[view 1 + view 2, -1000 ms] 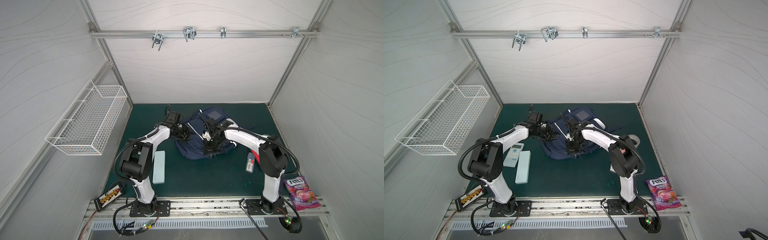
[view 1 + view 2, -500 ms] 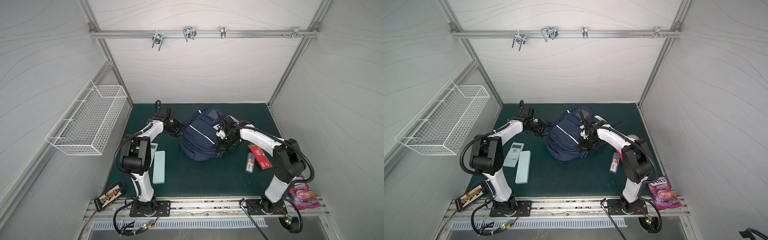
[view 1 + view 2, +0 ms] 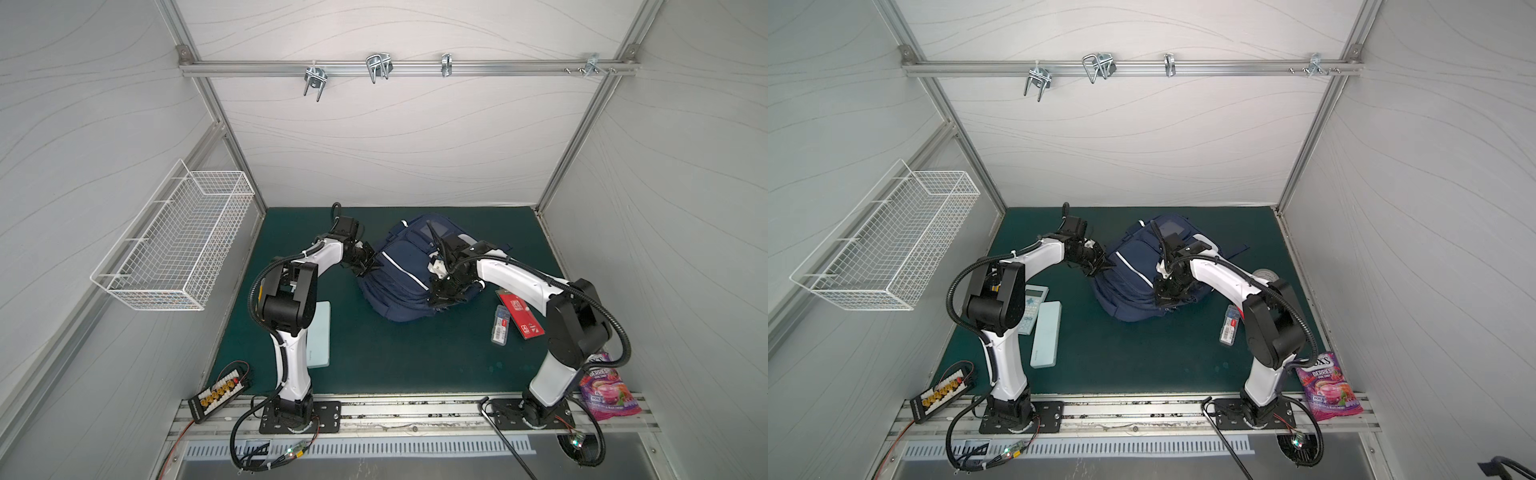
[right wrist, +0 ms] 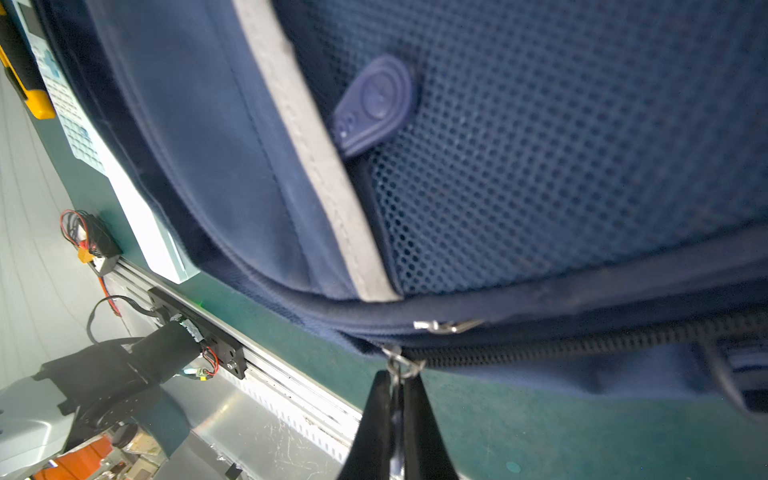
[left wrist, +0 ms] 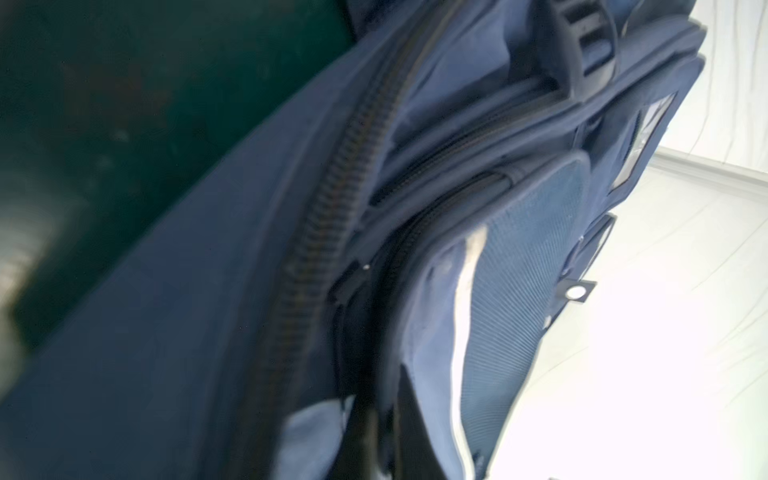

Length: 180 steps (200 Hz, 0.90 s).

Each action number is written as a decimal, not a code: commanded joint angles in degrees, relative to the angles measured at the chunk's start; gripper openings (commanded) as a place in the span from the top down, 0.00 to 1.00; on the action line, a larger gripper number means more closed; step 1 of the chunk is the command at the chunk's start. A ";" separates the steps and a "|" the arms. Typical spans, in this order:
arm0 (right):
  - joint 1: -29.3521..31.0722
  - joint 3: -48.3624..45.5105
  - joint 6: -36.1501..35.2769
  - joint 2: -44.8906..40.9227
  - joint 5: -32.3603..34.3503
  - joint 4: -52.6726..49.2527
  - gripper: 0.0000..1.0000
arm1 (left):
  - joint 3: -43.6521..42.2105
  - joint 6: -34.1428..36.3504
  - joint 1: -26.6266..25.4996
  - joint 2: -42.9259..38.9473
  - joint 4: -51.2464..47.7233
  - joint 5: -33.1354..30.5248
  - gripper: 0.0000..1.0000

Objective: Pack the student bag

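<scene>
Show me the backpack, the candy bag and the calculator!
backpack [image 3: 395,291]: in a top view, on its navy front panel.
candy bag [image 3: 1327,384]: in a top view, on its purple front.
calculator [image 3: 1034,307]: in a top view, on its keypad.

The calculator [image 3: 1034,307] was half hidden by the left arm [image 3: 994,299]; the student bag [image 5: 166,353] was shown blurred.

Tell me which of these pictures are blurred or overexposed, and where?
Left wrist view: the navy blue fabric backpack is smeared by motion blur, and the white wall behind it is blown out. Right wrist view: its mesh and grey stripe are sharp; the black right tool, shut on a metal zipper pull, is soft. Both top views: sharp, evenly lit.
</scene>
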 commanded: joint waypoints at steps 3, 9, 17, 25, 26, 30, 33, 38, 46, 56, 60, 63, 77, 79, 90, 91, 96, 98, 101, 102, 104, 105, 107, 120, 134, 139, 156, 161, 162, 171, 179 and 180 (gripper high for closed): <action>4.77 3.83 0.32 1.52 -1.05 1.78 1.00 | -2.33 -3.10 0.12 -3.13 4.87 0.82 1.00; 6.26 4.87 0.46 2.54 -0.98 2.06 1.00 | -2.89 -4.00 0.10 -4.00 5.40 0.23 1.00; 8.03 6.61 0.62 4.05 -1.24 2.61 1.00 | -3.86 -5.19 0.00 -5.16 6.25 -0.29 1.00; 9.54 8.55 1.04 5.80 -2.06 3.82 1.00 | -4.72 -6.36 -0.03 -6.26 7.38 -0.66 1.00; 9.72 8.88 1.06 6.04 -2.26 3.98 1.00 | -4.88 -6.47 -0.04 -6.40 7.53 -0.66 1.00; 10.32 9.83 1.39 6.93 -3.17 4.75 1.00 | -5.59 -7.08 0.01 -6.95 8.21 -0.82 1.00; 10.66 10.68 1.58 7.65 -4.05 5.46 1.00 | -5.98 -7.45 0.09 -7.31 8.62 -0.91 1.00; 11.09 11.99 1.99 8.84 -5.61 6.72 1.00 | -6.59 -8.12 0.10 -7.80 9.30 -1.05 1.00; 11.66 14.07 3.01 10.48 -8.04 8.95 1.00 | -7.45 -8.83 0.11 -8.39 10.13 -1.18 1.00; 11.84 16.00 4.60 12.25 -9.13 11.61 1.00 | -8.14 -9.69 0.20 -9.06 10.90 -0.72 1.00; 11.76 16.60 4.22 12.93 -9.71 11.99 1.00 | -8.09 -9.70 0.55 -9.22 11.34 -0.61 1.00; 11.71 17.00 3.94 13.32 -10.16 12.22 1.00 | -7.94 -9.19 0.92 -9.51 10.57 -0.89 1.00; 10.84 16.55 3.89 13.66 -8.92 13.59 1.00 | -9.50 -9.09 2.85 -11.45 10.73 -2.20 1.00; 10.53 16.69 3.85 13.66 -7.79 12.83 1.00 | -9.58 -9.04 3.09 -11.70 10.82 -2.23 1.00; 7.68 16.31 4.27 13.02 -3.45 8.82 1.00 | -9.27 -7.64 3.95 -12.31 8.95 -2.56 1.00; 7.34 15.96 4.44 12.90 -3.27 8.73 1.00 | -9.22 -7.51 4.01 -12.37 8.71 -2.62 1.00; 5.51 14.28 5.21 11.91 -2.47 8.65 1.00 | -9.25 -6.77 4.20 -12.73 7.71 -3.02 1.00; 4.71 13.70 5.55 11.37 -2.12 8.70 1.00 | -9.36 -6.53 4.20 -12.88 7.47 -3.10 1.00; 3.60 12.46 5.90 10.51 -1.63 8.79 1.00 | -9.56 -6.39 4.29 -13.18 7.41 -3.35 1.00; 3.23 12.06 5.95 10.24 -1.43 8.80 1.00 | -9.72 -6.36 4.32 -13.24 7.37 -3.41 1.00; 2.76 11.33 5.86 9.70 -0.91 8.76 1.00 | -9.99 -6.23 4.34 -13.47 7.34 -3.46 1.00; 2.46 11.01 5.89 9.44 -0.64 8.74 1.00 | -10.10 -6.23 4.34 -13.56 7.34 -3.55 1.00; 1.67 10.45 5.89 8.84 0.06 8.57 1.00 | -10.21 -6.24 4.34 -13.70 7.46 -3.63 1.00; -1.75 8.47 3.78 6.12 5.11 5.65 1.00 | -12.22 -6.40 4.34 -14.83 7.96 -4.09 1.00; -5.12 7.42 1.08 4.53 6.15 3.04 1.00 | -14.45 -7.88 4.09 -16.16 9.45 -3.35 1.00; -5.94 6.85 0.17 3.85 5.92 2.56 1.00 | -15.32 -8.43 3.97 -16.73 10.10 -2.98 1.00; -6.47 6.00 -4.25 1.80 3.96 1.15 1.00 | -16.05 -8.66 1.87 -18.87 10.01 -2.43 1.00; -6.26 5.70 -5.56 1.27 2.36 0.87 1.00 | -15.84 -8.38 0.96 -19.29 9.60 -2.63 1.00; -6.22 5.65 -5.75 1.14 2.01 0.79 1.00 | -15.71 -8.36 0.72 -19.42 9.52 -2.65 1.00; -5.34 5.21 -7.81 0.37 0.30 -0.10 1.00 | -15.06 -8.28 -1.21 -19.89 8.84 -3.44 1.00; -3.82 5.19 -9.44 0.13 0.25 -1.72 1.00 | -14.88 -9.45 -2.77 -19.99 9.69 -3.61 1.00; -3.60 5.13 -9.63 0.08 0.21 -1.86 1.00 | -14.88 -9.64 -2.95 -19.99 9.83 -3.58 1.00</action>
